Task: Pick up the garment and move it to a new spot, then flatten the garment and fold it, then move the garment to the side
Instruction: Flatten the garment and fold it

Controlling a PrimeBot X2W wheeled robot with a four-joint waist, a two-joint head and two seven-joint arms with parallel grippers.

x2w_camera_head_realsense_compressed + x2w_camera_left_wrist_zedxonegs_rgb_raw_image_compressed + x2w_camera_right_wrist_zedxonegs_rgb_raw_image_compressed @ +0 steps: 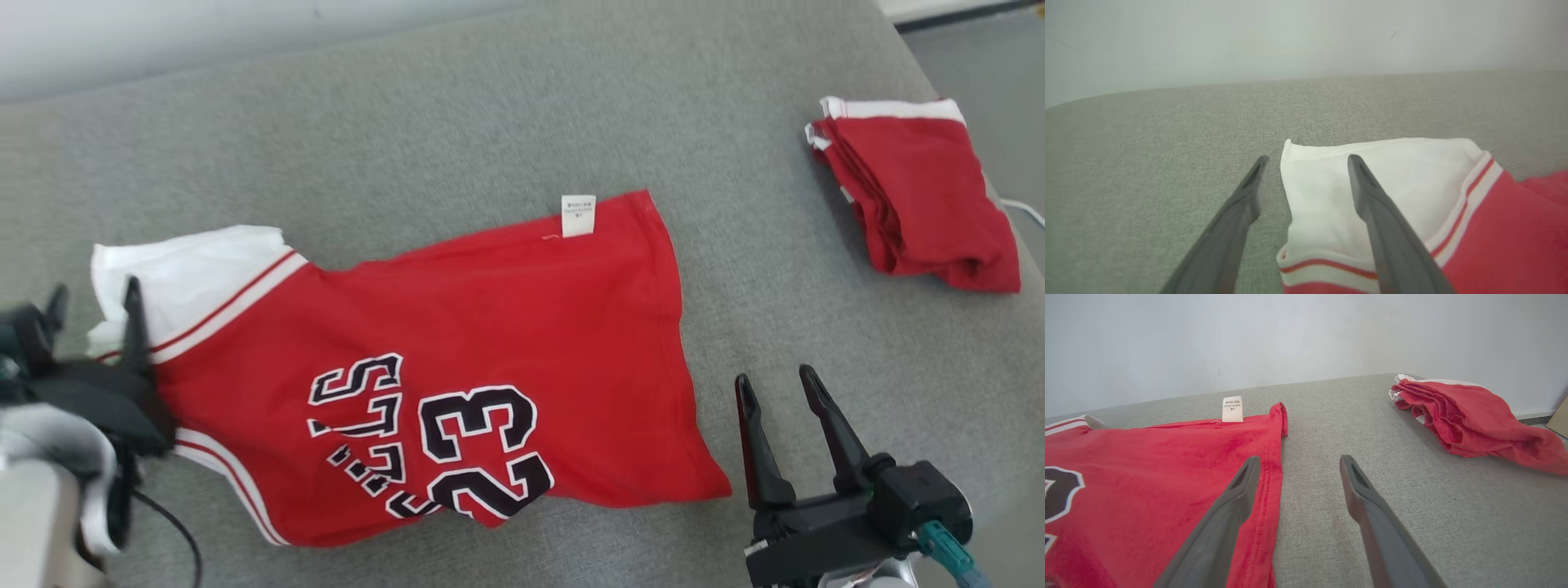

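1. Jersey (506, 327) lies mostly flat on the grey fabric surface (490, 98), number side up. Its long axis runs left-right across the head view, with the white sleeve (1372, 183) end at the robot's left and the hem at its right.
2. Left hand (94, 322): fingers wide apart, gripping nothing. It sits at the sleeve end, one finger over the white cloth, the other over bare grey.
3. Right hand (775, 380): wide open, empty, just beside the hem's near corner.
4. One hand at each end, so both look placed for the fold; left is nearer the cloth.
5. Folded red garment (914, 204) lies well apart, far right.
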